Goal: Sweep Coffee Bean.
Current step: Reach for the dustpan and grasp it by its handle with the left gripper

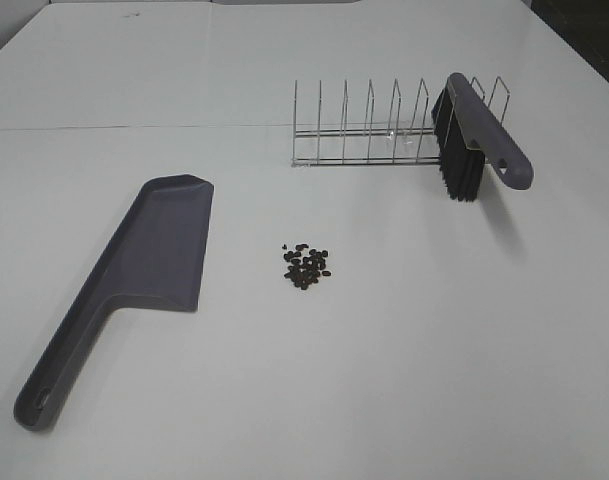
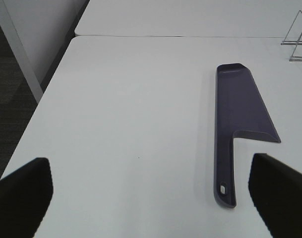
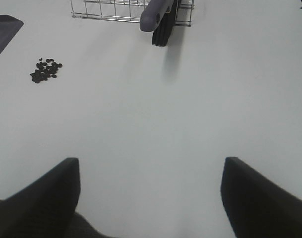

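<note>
The coffee beans lie in a small dark pile on the white table, right of a grey-purple dustpan that lies flat with its handle toward the front left. A brush with black bristles leans in a wire rack behind the beans. Neither gripper shows in the exterior view. My left gripper is open and empty, short of the dustpan's handle end. My right gripper is open and empty, well short of the beans and the brush.
The rack has several upright wire dividers. A seam runs across the table behind the dustpan. The table's left edge drops to a dark floor. A corner of the dustpan shows in the right wrist view.
</note>
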Available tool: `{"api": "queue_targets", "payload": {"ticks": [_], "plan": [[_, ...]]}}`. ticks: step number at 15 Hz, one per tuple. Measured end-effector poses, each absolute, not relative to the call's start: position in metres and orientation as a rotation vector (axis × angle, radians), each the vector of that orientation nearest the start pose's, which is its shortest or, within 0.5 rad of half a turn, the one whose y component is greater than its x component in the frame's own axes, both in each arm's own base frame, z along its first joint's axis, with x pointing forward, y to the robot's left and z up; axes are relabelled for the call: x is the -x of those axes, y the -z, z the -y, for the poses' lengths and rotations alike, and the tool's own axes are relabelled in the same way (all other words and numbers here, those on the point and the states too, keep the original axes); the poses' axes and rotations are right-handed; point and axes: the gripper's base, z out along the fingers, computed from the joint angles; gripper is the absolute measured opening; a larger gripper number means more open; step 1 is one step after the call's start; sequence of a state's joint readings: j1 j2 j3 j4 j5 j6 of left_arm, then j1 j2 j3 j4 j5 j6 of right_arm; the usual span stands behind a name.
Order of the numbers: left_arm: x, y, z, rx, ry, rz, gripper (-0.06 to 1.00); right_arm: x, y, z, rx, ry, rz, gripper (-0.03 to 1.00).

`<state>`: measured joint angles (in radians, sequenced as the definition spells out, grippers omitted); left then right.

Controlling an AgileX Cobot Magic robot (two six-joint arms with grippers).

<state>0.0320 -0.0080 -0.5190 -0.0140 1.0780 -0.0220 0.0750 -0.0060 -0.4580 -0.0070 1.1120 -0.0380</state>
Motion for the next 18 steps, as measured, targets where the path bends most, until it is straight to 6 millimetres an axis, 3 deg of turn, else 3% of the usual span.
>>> {"api": "queue_targets", "payload": {"ticks": [6,9,11,13,16,18], "plan": [[0.009,-0.281,0.001,0.054,0.004,-2.038,0.99,0.003,-0.261,0.001,0.12,-0.013,-2.128,0.65],[-0.006,-0.29,0.003,0.057,0.048,-2.206,0.99,0.003,-0.261,0.001,0.12,-0.013,-2.128,0.65],[-0.033,-0.301,0.003,0.074,0.06,-2.403,0.99,0.003,-0.261,0.001,0.12,-0.013,-2.128,0.65],[-0.086,-0.313,0.001,0.076,0.048,-2.606,0.99,0.003,-0.261,0.001,0.12,-0.013,-2.128,0.65],[-0.15,-0.31,-0.003,0.025,0.016,-2.796,0.99,0.003,-0.261,0.001,0.12,-0.013,-2.128,0.65],[-0.182,-0.295,-0.004,0.013,0.017,-2.865,0.99,0.003,-0.261,0.001,0.12,-0.013,-2.128,0.65]]}}
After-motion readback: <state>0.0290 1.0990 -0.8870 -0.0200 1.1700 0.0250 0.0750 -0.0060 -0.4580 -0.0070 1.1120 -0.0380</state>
